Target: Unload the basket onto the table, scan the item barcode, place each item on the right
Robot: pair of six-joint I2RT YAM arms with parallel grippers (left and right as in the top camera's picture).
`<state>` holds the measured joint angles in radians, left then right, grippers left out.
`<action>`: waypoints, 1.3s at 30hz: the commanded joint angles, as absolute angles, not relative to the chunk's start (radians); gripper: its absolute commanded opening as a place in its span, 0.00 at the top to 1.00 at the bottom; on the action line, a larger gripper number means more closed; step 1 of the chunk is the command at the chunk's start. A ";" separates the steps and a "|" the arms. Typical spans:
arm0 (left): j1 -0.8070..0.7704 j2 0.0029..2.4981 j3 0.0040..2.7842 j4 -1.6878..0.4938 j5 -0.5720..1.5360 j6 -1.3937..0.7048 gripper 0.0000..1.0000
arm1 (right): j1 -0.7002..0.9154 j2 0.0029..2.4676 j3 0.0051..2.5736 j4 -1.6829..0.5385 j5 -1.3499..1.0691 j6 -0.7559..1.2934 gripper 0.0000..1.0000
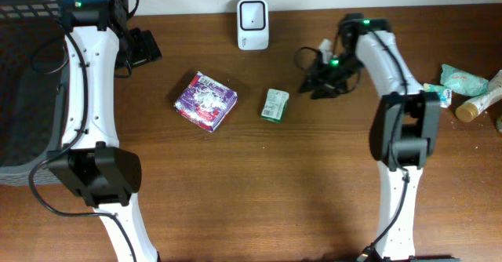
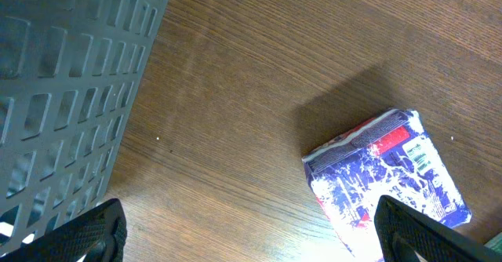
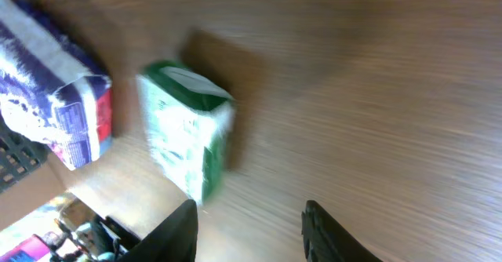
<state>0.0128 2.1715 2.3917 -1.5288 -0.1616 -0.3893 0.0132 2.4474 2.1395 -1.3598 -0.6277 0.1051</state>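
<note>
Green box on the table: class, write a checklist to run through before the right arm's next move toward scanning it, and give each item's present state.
1. Green box lies free, apart from the purple packet: ok.
2. Right gripper empty, jaws apart: ok.
3. Right gripper around the box: not ok; the box lies ahead of it, untouched.
4. Barcode face found on the box: cannot tell; the right wrist view is blurred.
5. White scanner at the far side, nothing in front of it: ok.
6. Left gripper open and away from the box: ok.
</note>
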 commanded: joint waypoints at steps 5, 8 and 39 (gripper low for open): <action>0.016 2.184 2.389 -1.530 -0.162 -0.399 0.01 | -0.001 2.418 2.148 -1.439 -0.545 0.082 0.46; 0.016 2.184 2.389 -1.530 -0.162 -0.399 0.01 | 0.070 2.418 2.148 -1.412 -0.545 0.203 0.28; 0.016 2.184 2.389 -1.530 -0.162 -0.399 0.01 | 0.255 2.441 2.195 -1.239 -0.233 0.479 0.96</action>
<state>0.0128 2.1715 2.3917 -1.5288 -0.1616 -0.3897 0.2451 2.4432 2.0895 -1.1522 -0.4519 0.5129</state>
